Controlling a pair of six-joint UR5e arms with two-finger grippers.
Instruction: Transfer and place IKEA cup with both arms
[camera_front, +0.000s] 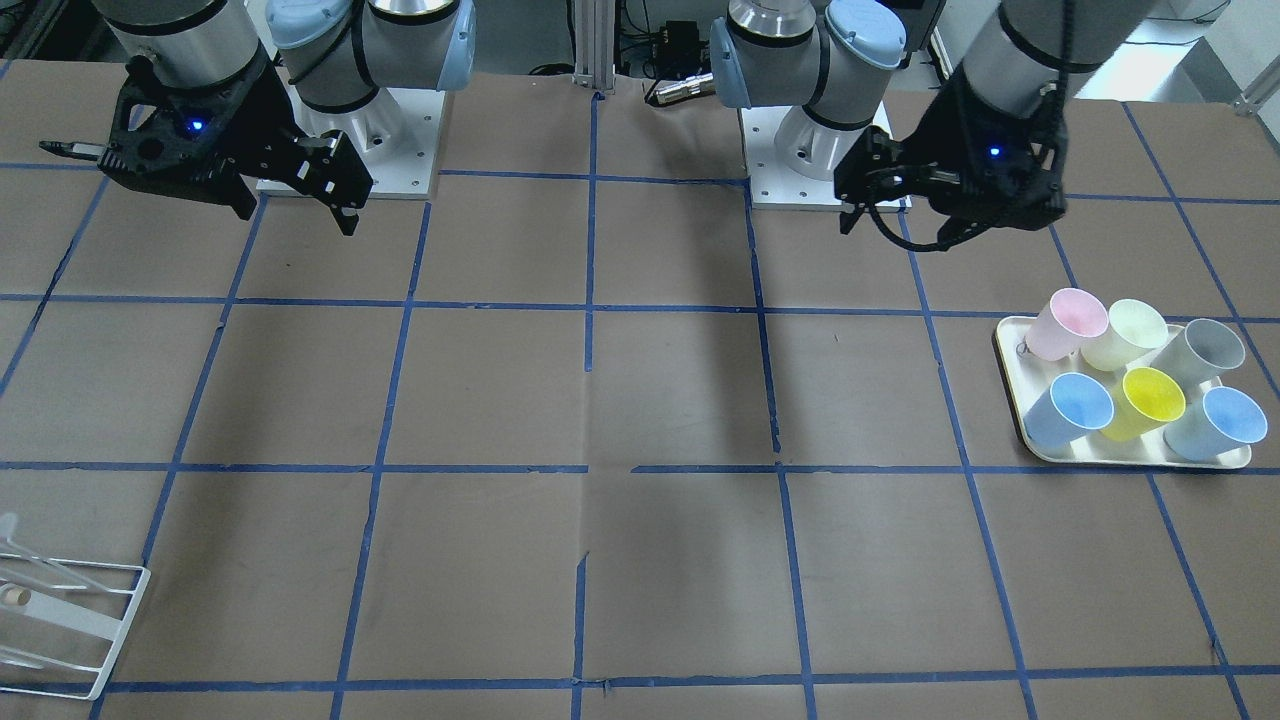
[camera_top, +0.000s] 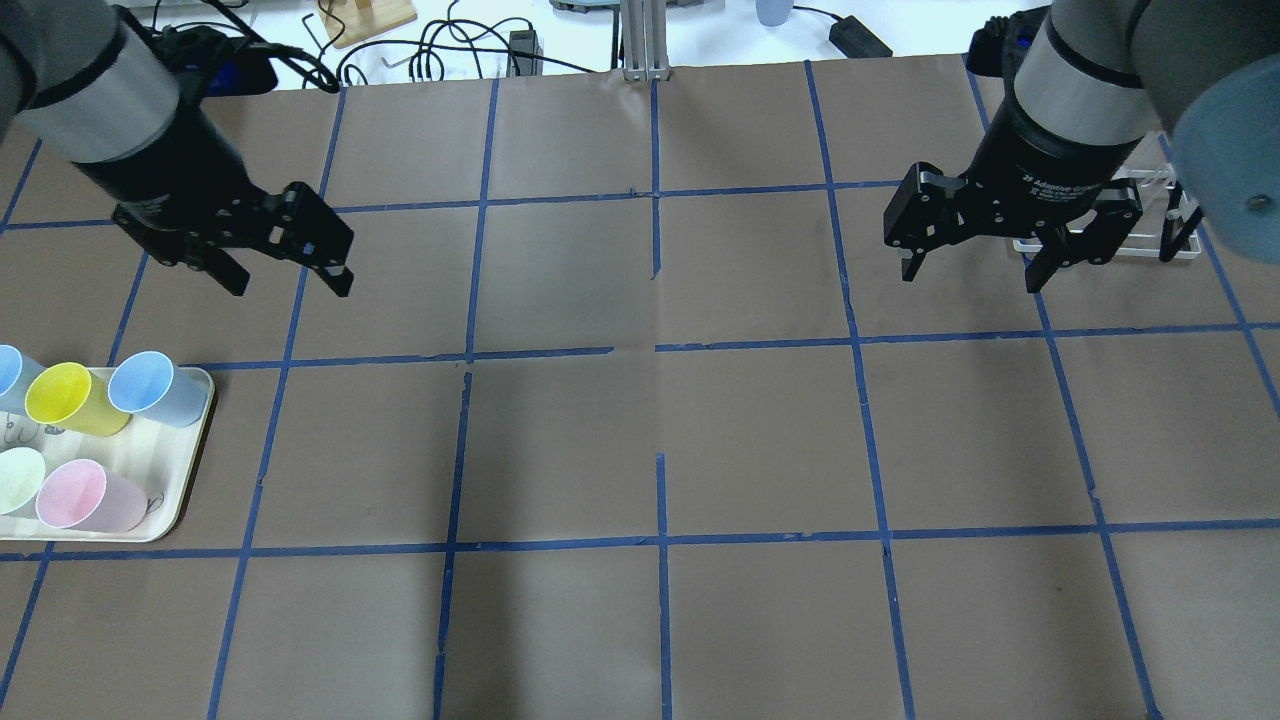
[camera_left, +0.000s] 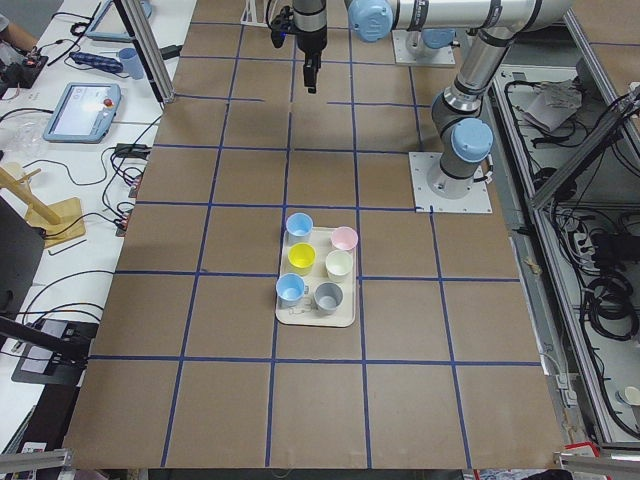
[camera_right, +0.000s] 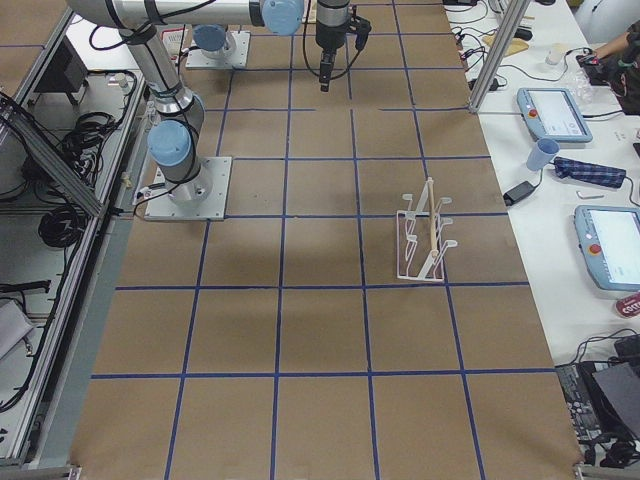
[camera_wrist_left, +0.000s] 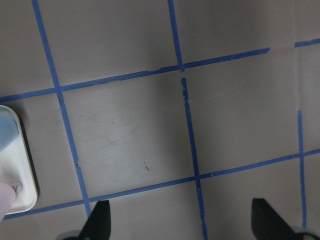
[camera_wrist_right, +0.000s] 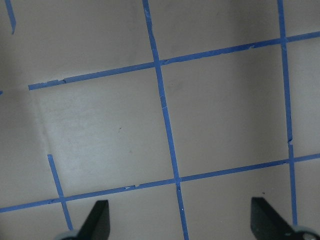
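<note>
The IKEA cup, pale grey, stands upright at a back corner of a cream tray among coloured cups. It also shows in the exterior left view; in the overhead view it is cut off at the left edge. My left gripper hangs open and empty above the table, beyond the tray and well apart from it. It also shows in the front view. My right gripper hangs open and empty over the other half of the table, also seen in the front view. Both wrist views show spread fingertips over brown paper.
The tray also holds a pink cup, a pale green cup, a yellow cup and two light blue cups. A white wire rack stands on my right, at the table's far side. Blue tape lines grid the paper.
</note>
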